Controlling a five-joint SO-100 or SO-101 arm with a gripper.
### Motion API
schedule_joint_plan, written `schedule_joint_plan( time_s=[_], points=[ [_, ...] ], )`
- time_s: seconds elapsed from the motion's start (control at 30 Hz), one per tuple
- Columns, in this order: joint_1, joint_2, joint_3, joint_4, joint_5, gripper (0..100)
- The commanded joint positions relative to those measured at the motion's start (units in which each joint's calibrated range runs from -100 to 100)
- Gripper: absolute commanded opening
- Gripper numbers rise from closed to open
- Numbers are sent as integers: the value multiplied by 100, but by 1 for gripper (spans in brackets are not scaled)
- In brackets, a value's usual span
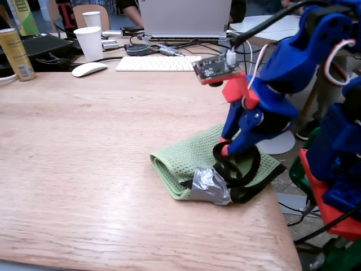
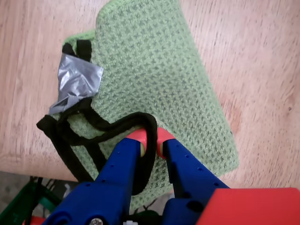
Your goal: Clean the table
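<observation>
A folded green cloth (image 1: 194, 155) lies on the light-brown wooden table (image 1: 84, 147) near its right edge; in the wrist view the green cloth (image 2: 154, 79) fills the middle. Black straps (image 2: 101, 129) are fixed to the cloth with a patch of grey tape (image 2: 77, 79); the same tape (image 1: 207, 185) shows in the fixed view. My blue gripper (image 2: 150, 140) with red fingertips (image 2: 165, 136) is shut on a black strap loop right over the cloth. In the fixed view the gripper (image 1: 224, 148) reaches down from the right onto the straps (image 1: 242, 172).
At the table's far side stand a white keyboard (image 1: 158, 63), a white mouse (image 1: 89, 69), paper cups (image 1: 90, 42), a yellow can (image 1: 15, 53) and a laptop (image 1: 185, 20). The table's rounded edge (image 1: 285, 237) drops off just right of the cloth. A green chair-like frame sits below.
</observation>
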State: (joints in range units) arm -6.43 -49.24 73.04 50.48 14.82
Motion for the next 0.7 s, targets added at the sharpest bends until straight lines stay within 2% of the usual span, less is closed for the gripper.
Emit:
schedule_joint_plan(
  time_s=[0.0,0.07,0.17,0.23,0.57,0.67],
  points=[
    [-33,19,337,-64,15,2],
    [-33,-50,374,-64,10,5],
    [17,-76,384,-56,0,25],
    [136,-213,289,-48,-39,30],
    [17,-1774,261,84,-59,31],
    [-50,-1877,270,568,-63,31]
  ],
)
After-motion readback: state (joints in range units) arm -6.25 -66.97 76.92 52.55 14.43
